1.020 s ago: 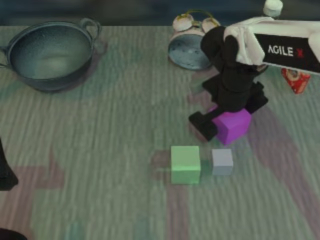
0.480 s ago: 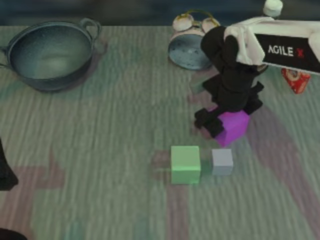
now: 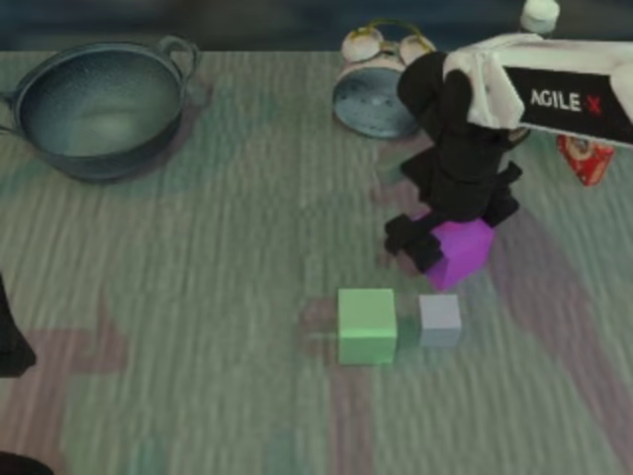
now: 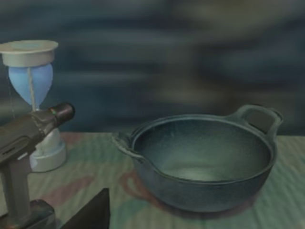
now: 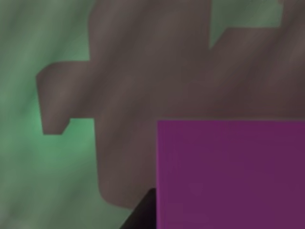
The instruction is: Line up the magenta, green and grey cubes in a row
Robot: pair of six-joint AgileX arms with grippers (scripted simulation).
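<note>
The large magenta cube [image 3: 465, 249] sits on the table right of centre, behind the other two. My right gripper [image 3: 455, 228] reaches down over it and is shut on it, a black finger [image 3: 410, 239] pressed against its left side. In the right wrist view the magenta cube [image 5: 228, 176] fills the lower corner with a dark fingertip [image 5: 143, 212] touching its edge. In front, the light green cube [image 3: 367, 325] and the small grey cube [image 3: 440, 319] rest side by side with a narrow gap. My left arm [image 3: 10, 346] is parked at the table's left edge, one finger [image 4: 93, 214] showing far to the side.
A dark metal pot [image 3: 99, 99] stands at the back left. An alarm clock [image 3: 376, 84] lies behind the right arm, and a small red carton [image 3: 586, 158] sits at the far right. The left wrist view shows an hourglass [image 4: 31, 86] beside the pot [image 4: 205, 162].
The right gripper's fingers moved in from a wide stance and shut against the magenta cube. The green and grey cubes and the left arm have not moved.
</note>
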